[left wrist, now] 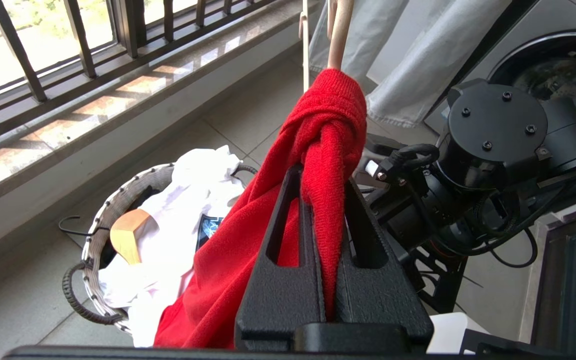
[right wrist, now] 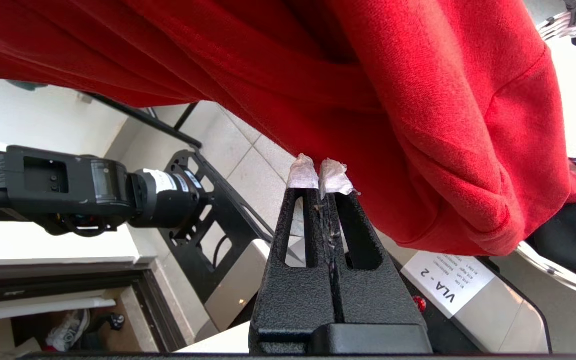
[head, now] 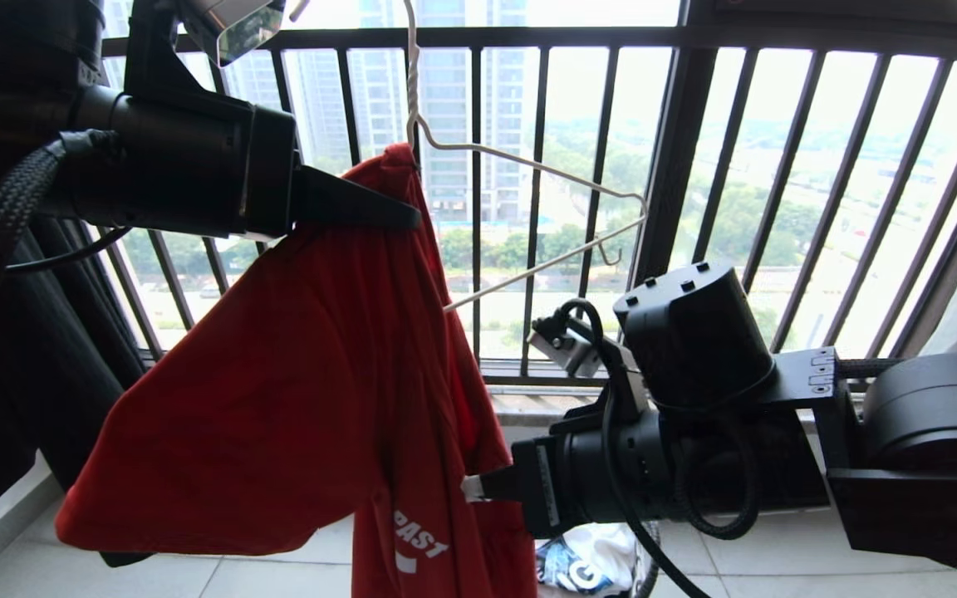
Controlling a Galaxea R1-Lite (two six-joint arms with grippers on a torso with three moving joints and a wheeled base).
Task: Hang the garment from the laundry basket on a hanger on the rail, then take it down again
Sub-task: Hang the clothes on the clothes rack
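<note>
Left gripper [head: 412,218] sits upper left of the head view, fingers clamped on a bunched fold at the top of the garment [head: 296,399]. In the left wrist view the red knit is pinched between the two black fingers [left wrist: 283,280] and bulges out above their tips as a knot-like wad (looks like the collar or a shoulder, we can't tell which). That wad meets the hanger [head: 528,224] right at its twisted neck, top centre of the head view. Only the hanger's left side is under cloth; its right arm and lower wire stand bare against the window railing [head: 678,166].

Right gripper [head: 472,488] is at lower centre of the head view, pointing left, taped tips pressed together with nothing between them. In the right wrist view the white-taped fingertips [right wrist: 302,175] sit just under the hanging red cloth; we can't tell whether they touch it.

The garment hangs from the left gripper's pinch down through the left and centre of the head view, spread wide on the left and narrowing into a fold at bottom centre, where part of the white lettering shows.

The laundry basket [left wrist: 95,235] is on the tiled floor, lower left of the left wrist view, holding white clothes [left wrist: 188,210] and a wooden hanger [left wrist: 129,239]. The garment's lower end drops in front of its near side.
</note>
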